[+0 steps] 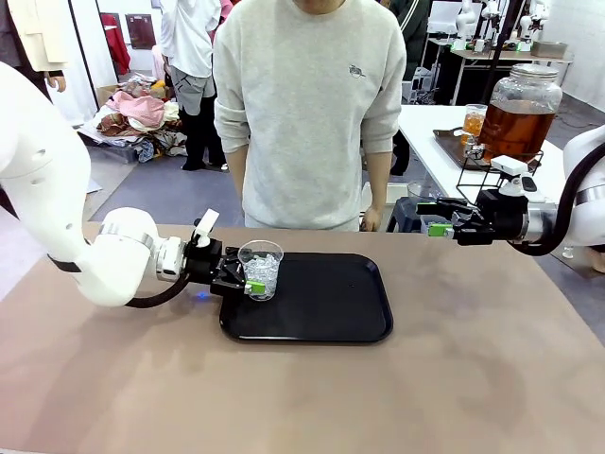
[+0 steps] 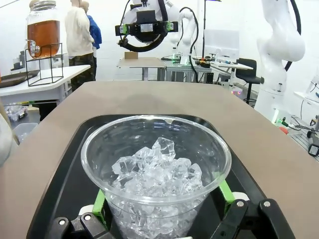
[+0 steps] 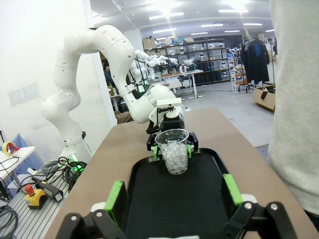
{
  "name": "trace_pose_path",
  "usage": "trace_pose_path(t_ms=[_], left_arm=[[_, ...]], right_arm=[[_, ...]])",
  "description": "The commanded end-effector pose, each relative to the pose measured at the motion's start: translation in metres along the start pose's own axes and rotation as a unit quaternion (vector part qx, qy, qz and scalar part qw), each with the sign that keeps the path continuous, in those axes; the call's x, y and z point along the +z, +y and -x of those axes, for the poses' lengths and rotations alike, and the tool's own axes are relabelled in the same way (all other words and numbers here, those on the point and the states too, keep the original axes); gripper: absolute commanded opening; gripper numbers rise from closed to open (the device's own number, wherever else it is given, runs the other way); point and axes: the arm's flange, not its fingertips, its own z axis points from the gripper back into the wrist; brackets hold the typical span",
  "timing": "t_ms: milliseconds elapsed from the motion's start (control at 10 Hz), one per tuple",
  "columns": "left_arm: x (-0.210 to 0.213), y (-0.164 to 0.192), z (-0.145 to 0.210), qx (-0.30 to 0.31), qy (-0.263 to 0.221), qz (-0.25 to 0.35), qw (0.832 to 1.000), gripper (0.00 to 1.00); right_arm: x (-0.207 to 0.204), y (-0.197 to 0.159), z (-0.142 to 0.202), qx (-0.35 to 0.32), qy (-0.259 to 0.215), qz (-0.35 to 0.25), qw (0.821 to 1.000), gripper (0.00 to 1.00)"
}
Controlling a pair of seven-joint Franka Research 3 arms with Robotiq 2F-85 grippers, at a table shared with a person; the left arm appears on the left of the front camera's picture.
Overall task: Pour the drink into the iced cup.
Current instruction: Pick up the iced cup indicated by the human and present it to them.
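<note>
At the left end of the black tray point(image 1: 331, 303), the iced cup point(image 1: 260, 270) is standing upright, a clear plastic cup holding ice cubes most of the way up. The left gripper point(image 1: 253, 281) is reaching in low from the tray's left edge, and the cup is sitting between its two fingers. In the left wrist view the cup point(image 2: 157, 169) is filling the gap, with a green pad point(image 2: 98, 204) just beside the wall on each side. The jaws are standing wide; whether the pads are touching the plastic I cannot tell.

The right gripper point(image 1: 437, 225) is hovering above the table's far right edge, well apart from the cup and holding nothing. Its fingers are spread wide and pointing along the tray point(image 3: 149, 189) toward the cup point(image 3: 174, 154), with the left gripper point(image 3: 172, 147) showing behind it.

The drink point(image 1: 515, 128), an amber-brown liquid, is sitting well away from both grippers in a lidded glass dispenser point(image 1: 523, 99) on a wire stand on a white side table point(image 1: 425, 128) beyond the right arm. A small clear cup point(image 1: 473, 121) just beside the dispenser is also holding amber liquid.

A person in a grey sweatshirt point(image 1: 312, 113) is standing at the far side of the brown table point(image 1: 284, 397), arms hanging down.
</note>
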Motion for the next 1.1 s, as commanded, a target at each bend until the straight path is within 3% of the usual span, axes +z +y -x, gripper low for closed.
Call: trace_pose_path(t_ms=[0,100,200,700,1000], left_arm=[[-0.006,0.000,0.001,0.008,-0.004,-0.007,1.000,1.00],[-0.007,0.000,0.001,0.007,-0.002,-0.005,1.000,1.00],[-0.007,0.000,0.001,0.007,-0.007,-0.008,1.000,0.81],[-0.009,-0.004,-0.005,-0.008,-0.023,-0.013,1.000,0.81],[-0.016,0.006,-0.043,-0.024,-0.038,-0.030,0.999,0.81]], right_arm=[[0.000,-0.001,-0.004,-0.005,0.003,0.002,1.000,1.00],[0.000,-0.001,-0.004,-0.005,0.003,0.002,1.000,1.00],[0.000,-0.001,-0.004,-0.005,0.003,0.002,1.000,1.00],[0.000,-0.001,-0.004,-0.005,0.003,0.002,1.000,1.00],[0.000,-0.001,-0.004,-0.005,0.003,0.002,1.000,1.00]])
